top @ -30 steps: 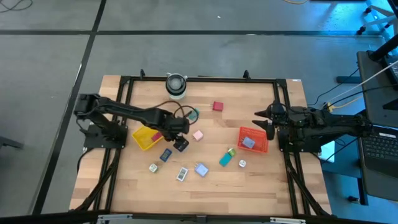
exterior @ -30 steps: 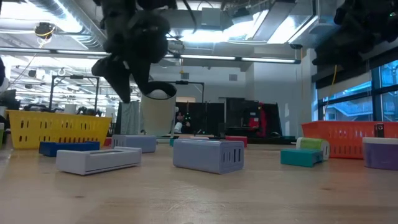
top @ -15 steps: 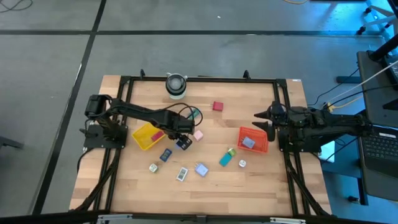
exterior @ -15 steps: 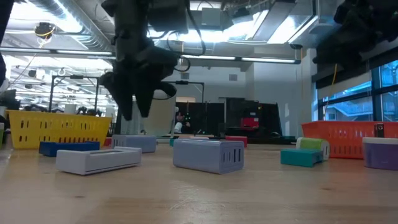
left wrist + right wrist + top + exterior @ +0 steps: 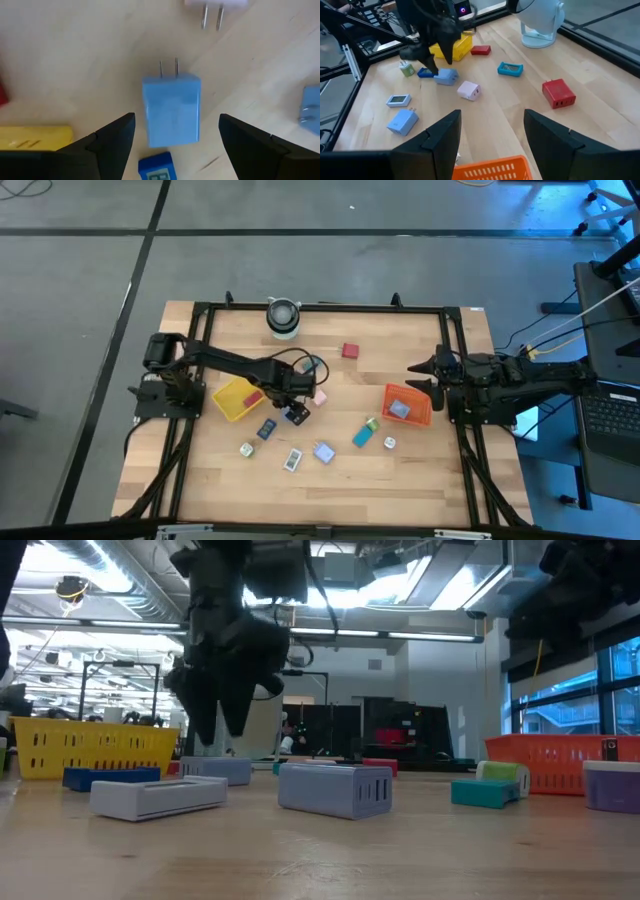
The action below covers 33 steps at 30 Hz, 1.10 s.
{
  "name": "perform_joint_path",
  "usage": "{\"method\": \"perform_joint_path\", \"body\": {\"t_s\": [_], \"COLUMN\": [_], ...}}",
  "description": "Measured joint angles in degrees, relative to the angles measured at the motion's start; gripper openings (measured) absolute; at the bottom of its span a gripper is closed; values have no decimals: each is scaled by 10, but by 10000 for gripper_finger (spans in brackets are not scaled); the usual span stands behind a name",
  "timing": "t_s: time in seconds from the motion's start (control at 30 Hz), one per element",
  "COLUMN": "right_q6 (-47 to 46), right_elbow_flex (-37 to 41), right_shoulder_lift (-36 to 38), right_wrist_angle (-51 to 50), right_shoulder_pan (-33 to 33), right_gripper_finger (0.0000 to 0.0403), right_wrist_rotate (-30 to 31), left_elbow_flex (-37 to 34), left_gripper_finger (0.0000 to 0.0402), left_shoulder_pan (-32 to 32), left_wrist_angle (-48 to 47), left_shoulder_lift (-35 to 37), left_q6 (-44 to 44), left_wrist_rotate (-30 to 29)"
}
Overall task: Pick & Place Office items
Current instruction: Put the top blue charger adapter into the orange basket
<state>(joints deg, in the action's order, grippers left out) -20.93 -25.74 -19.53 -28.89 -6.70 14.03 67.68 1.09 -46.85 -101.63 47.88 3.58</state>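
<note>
1. Along the near part of the wooden bench lie loose office items: a small white block, a white rectangular display piece, a pale blue plug adapter, a teal block and a small white round-faced piece.
2. A little farther, at centre-left, the left gripper has come down from its higher position of a second ago and now hangs just above a blue plug-in charger block with two metal prongs, beside a small dark blue display piece.
3. Its fingers are spread wide, one each side of the charger and not touching it. Nothing is held, so this pick is lined up but not yet made.
4. Left of it is the yellow slotted plastic tray, with a red piece at its right edge.
5. At the right edge the right gripper has not moved. It waits half-open and empty next to the red-orange slotted tray.
6. Farther off lie a pink plug block, a teal frame-shaped piece and a red block.
</note>
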Motion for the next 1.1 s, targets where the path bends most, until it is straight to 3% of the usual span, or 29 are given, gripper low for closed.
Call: {"method": "perform_joint_path", "body": {"t_s": [0.23,1.1], "right_q6": [4,-13], "right_elbow_flex": [0,0], "right_shoulder_lift": [0,0], "right_wrist_angle": [1,1], "right_shoulder_pan": [-9,-14], "right_gripper_finger": [217,217], "right_wrist_rotate": [1,5], "left_elbow_flex": [0,0], "left_gripper_finger": [282,247], "left_shoulder_pan": [4,12], "left_wrist_angle": [8,23], "left_shoulder_lift": [-46,-53], "left_q6": [-16,-36], "left_wrist_rotate": [15,-30]}}
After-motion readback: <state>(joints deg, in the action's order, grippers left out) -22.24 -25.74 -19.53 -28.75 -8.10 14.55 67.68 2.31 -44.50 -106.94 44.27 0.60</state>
